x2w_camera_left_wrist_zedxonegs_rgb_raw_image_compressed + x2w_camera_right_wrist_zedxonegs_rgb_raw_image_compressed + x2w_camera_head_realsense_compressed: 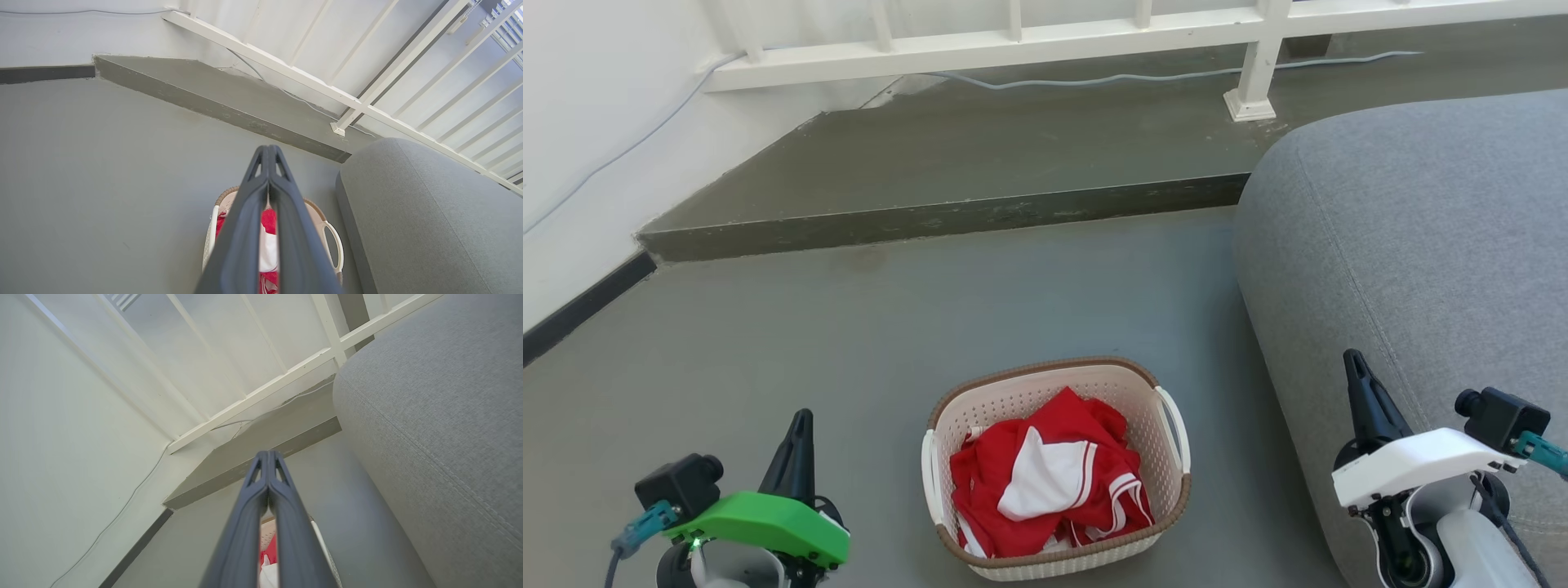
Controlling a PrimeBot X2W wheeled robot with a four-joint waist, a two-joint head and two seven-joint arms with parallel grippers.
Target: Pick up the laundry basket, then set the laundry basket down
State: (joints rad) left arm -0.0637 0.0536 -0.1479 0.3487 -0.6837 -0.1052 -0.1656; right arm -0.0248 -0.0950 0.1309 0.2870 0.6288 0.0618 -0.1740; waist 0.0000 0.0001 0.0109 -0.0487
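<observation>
Cream-white perforated plastic laundry basket | left pincer, right pincer closed, empty | we risk tipping it with an uneven lift.

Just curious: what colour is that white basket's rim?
Brown, woven-look rim on the cream plastic basket; head view.

The basket is sitting on the floor, with clothes lying in it. A sofa is standing near its right side. Behind both, a raised step is running across and carrying a railing. A wall is rising at the left. The left gripper is hanging left of the basket, and the right gripper right of it, before the sofa.
</observation>
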